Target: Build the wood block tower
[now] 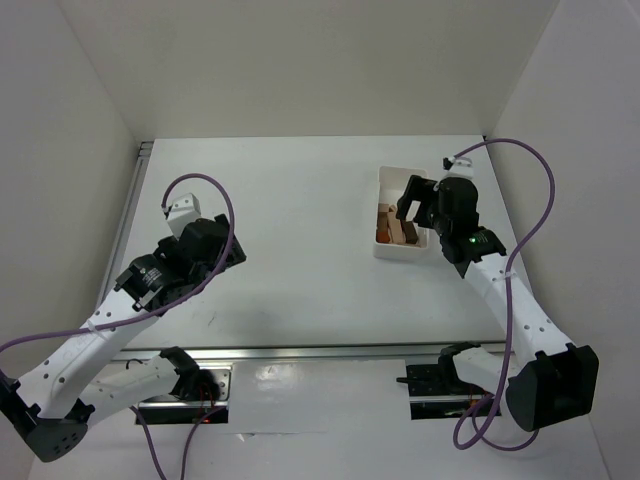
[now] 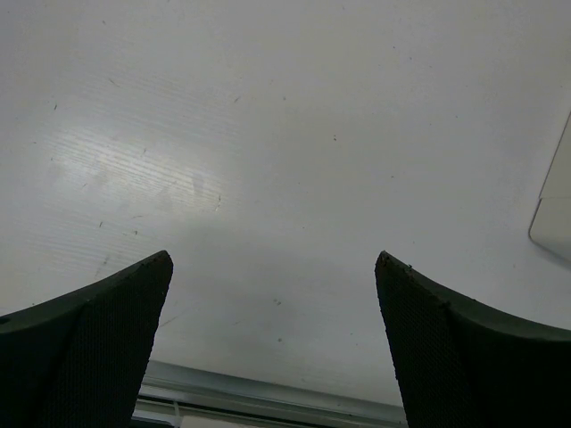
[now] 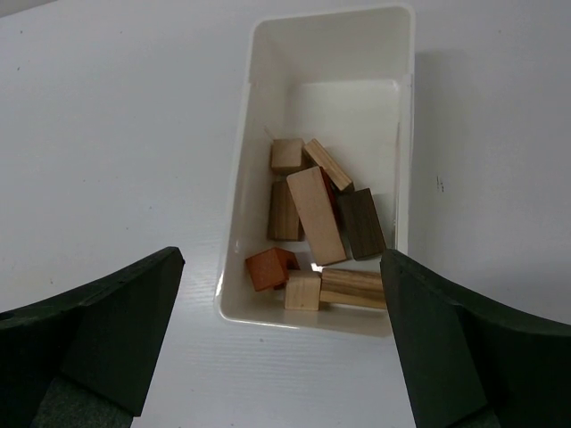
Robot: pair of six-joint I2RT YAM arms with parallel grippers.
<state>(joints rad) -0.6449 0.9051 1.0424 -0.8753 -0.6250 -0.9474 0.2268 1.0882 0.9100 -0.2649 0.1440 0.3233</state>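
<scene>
The flat white table (image 1: 300, 250) carries everything. The left gripper (image 2: 272, 267) hangs over bare tabletop on the left side, jaws spread wide and holding nothing. The right gripper (image 1: 420, 200) hovers above the white rectangular plastic tray (image 3: 259, 107) on the right side, jaws likewise spread and empty. The small wooden tower pieces (image 3: 317, 218) all lie jumbled inside that tray: tan bars, a dark brown block (image 3: 361, 223), a reddish-orange block (image 3: 270, 267)

The white counter (image 1: 290, 250) has one white tray (image 1: 395, 185) lying flat on it, over on the right side.
</scene>
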